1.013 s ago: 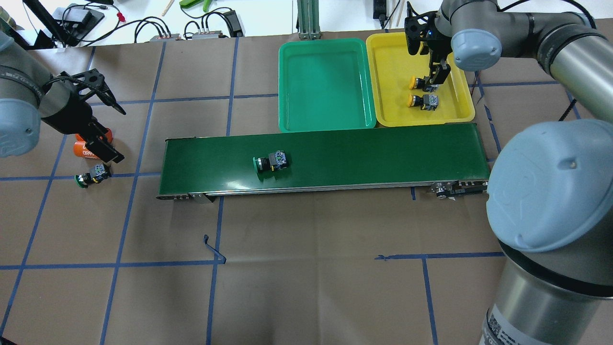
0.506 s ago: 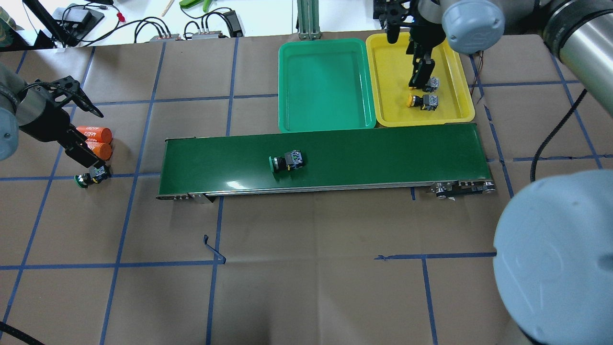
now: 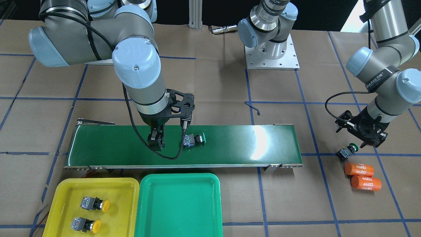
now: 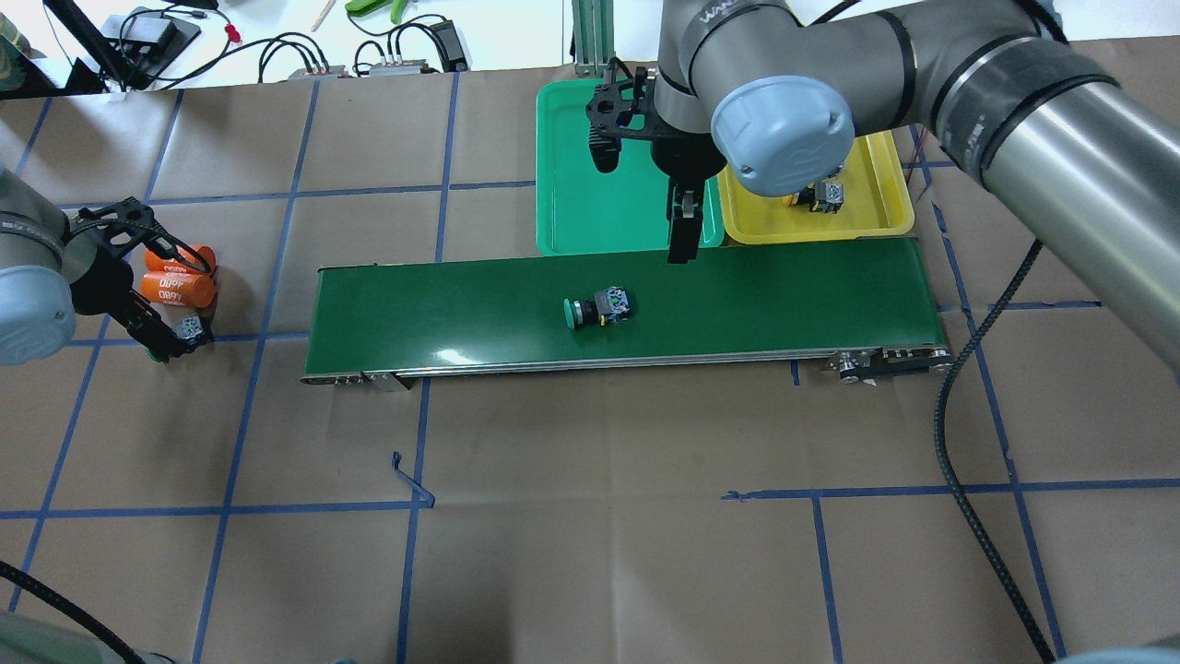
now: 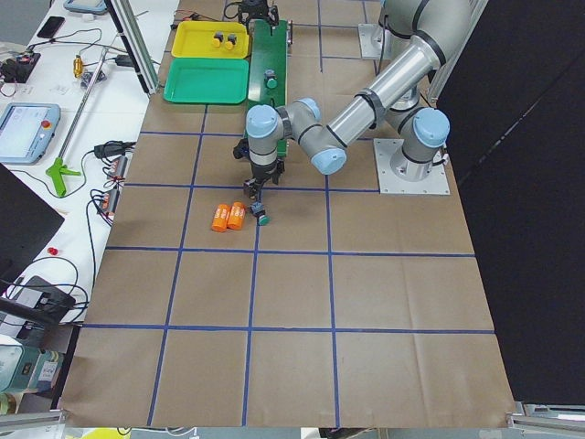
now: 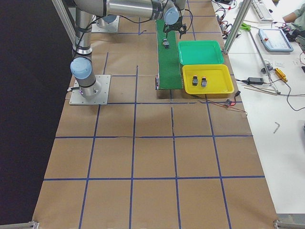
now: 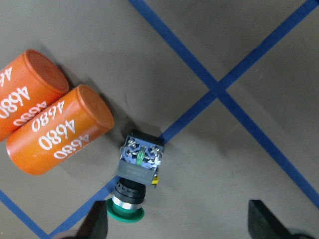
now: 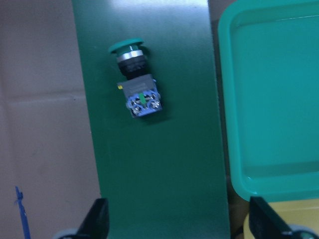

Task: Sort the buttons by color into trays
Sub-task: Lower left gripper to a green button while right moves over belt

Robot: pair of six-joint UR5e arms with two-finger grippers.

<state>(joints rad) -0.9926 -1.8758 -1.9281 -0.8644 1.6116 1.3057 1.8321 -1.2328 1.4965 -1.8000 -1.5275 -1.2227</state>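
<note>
One green button [image 4: 597,309] lies on its side on the conveyor belt, also seen in the front view [image 3: 194,139] and the right wrist view [image 8: 134,82]. My right gripper [image 4: 680,254] is open and empty above the belt's far edge, to the button's right. A second green button [image 4: 187,330] lies on the table at the left, also seen in the left wrist view [image 7: 135,181]. My left gripper [image 4: 164,346] is open just above it. Two yellow buttons [image 3: 93,203] [image 3: 85,224] lie in the yellow tray [image 3: 65,191]. The green tray [image 4: 590,184] holds nothing.
The long dark-green conveyor belt [image 4: 784,295] runs across the table in front of both trays. Two orange cylinders printed 4680 [image 4: 175,281] lie close beside the left green button. Cables and tools lie beyond the table's far edge.
My right arm has left the yellow tray and swung left to the belt's far edge. The green button on the belt has travelled right. My left gripper has moved down over the table button.
</note>
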